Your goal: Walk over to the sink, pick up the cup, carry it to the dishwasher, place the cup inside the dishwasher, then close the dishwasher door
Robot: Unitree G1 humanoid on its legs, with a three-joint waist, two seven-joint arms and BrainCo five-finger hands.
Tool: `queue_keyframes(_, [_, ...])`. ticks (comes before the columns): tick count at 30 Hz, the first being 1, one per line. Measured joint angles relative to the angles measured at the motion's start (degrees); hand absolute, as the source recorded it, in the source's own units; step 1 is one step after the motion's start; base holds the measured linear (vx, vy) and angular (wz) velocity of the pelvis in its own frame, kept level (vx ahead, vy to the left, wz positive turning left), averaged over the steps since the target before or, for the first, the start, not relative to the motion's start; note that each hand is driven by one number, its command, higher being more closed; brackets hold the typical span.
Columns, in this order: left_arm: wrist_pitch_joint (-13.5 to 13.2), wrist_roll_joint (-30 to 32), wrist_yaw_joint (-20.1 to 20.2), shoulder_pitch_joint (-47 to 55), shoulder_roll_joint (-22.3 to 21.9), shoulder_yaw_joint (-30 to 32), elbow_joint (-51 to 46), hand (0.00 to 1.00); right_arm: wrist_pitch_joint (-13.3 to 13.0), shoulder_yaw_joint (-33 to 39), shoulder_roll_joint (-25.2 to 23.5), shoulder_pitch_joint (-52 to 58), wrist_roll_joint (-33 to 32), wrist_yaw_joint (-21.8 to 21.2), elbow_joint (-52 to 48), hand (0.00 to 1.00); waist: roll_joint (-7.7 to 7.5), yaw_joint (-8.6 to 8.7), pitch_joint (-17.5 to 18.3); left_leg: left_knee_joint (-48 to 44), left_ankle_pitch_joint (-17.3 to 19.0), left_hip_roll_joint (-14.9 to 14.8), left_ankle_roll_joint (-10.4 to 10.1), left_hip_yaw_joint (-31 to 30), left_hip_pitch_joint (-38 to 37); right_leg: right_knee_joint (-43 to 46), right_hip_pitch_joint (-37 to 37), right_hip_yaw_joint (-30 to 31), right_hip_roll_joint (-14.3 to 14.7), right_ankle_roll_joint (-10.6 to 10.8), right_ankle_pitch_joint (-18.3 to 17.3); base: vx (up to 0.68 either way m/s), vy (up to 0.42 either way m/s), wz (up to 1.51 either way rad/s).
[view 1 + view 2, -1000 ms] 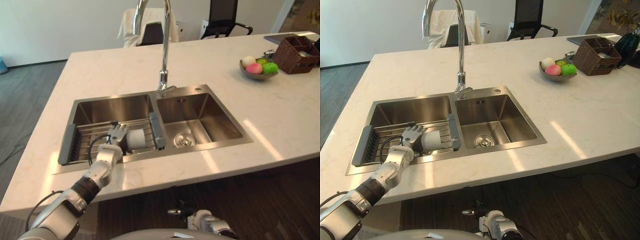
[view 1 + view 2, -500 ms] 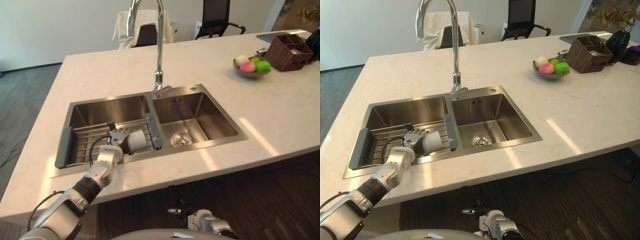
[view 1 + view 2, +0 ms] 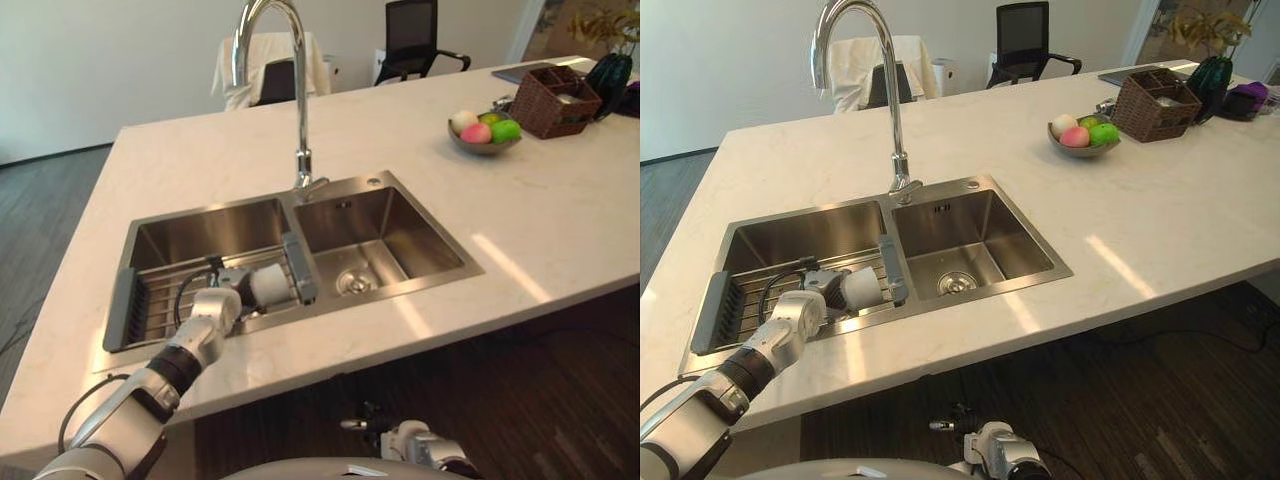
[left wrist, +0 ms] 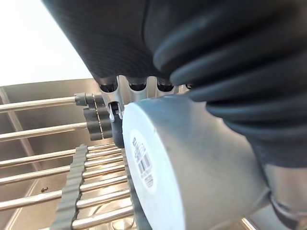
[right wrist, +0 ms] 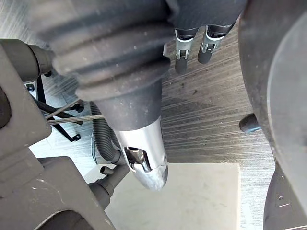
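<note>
**Left hand closed on the cup in the sink's left basin**

- Nearest: my right hand (image 3: 420,446) hangs low, below the counter's near edge, over the dark wood floor (image 5: 211,120). It is fully open.
- My left arm reaches over the near edge of the counter (image 3: 560,230) into the left basin of the sink (image 3: 470,268).
- My left hand (image 3: 225,300) is curled round the cup (image 3: 270,284). In the wrist view my fingers (image 4: 108,86) wrap its far side and the ribbed cover lies over the top of it.
- The cup is white and lies on its side. Its flat base carries a printed label (image 4: 144,163).
- The cup is over the bars of the drying rack (image 3: 160,295), at the rack's right end and just beside the divider between the basins. I can't tell whether it rests on the bars or is clear of them.
- The rack spans the left basin, with a grey ribbed piece at each end.
- Right basin: bare steel, with the drain (image 3: 352,284) in its floor.
- The faucet (image 3: 300,100) rises from the sink's far rim and arches high.
- Far right corner of the counter: a fruit bowl (image 3: 484,147) with green, pink and pale fruit. A dark wicker basket (image 3: 556,100) stands just beyond it.
- Past the counter's far edge: a chair draped in white cloth (image 3: 265,65) and a black office chair (image 3: 410,30).
</note>
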State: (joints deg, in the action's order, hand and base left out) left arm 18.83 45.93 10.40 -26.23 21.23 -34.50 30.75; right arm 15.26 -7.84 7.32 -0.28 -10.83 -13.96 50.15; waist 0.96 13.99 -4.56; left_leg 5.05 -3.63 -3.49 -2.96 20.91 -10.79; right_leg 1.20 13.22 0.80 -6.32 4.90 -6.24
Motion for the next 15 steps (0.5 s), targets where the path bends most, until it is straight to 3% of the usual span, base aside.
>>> queue_keyframes(5, [-1.61,-1.56,-1.04,0.12,0.05,0.68,1.61,1.00,0.02,0.13,0.49,0.19,0.90,-0.52,-0.01,0.00,0.39,0.23,0.22,0.00,0.12,-0.02,-0.09,0.14,-0.11,-0.03,-0.01,0.13,0.00,0.50,0.05,0.00,-0.006,0.00])
queue_keyframes(12, [-6.02,-0.84,-10.21,2.39,0.05,0.92,1.77,1.00,-0.08,0.11,0.84,0.24,1.26,-0.50,0.27,0.00,0.43,-0.04,0.09,0.00,0.14,0.00,-0.10,0.05,-0.10,-0.14,-0.01,0.02,-0.03,0.61,-0.01,0.00,-0.005,0.00])
queue_keyframes(15, [-6.49,-7.19,-15.17,3.44,-0.10,3.40,1.27,1.00,-0.83,0.09,1.58,0.42,1.01,-0.38,0.34,0.00,0.69,-0.15,-0.08,0.00,0.12,0.04,-0.08,-0.28,-0.06,0.04,0.00,-0.26,-0.07,0.77,-0.19,-0.02,-0.032,0.04])
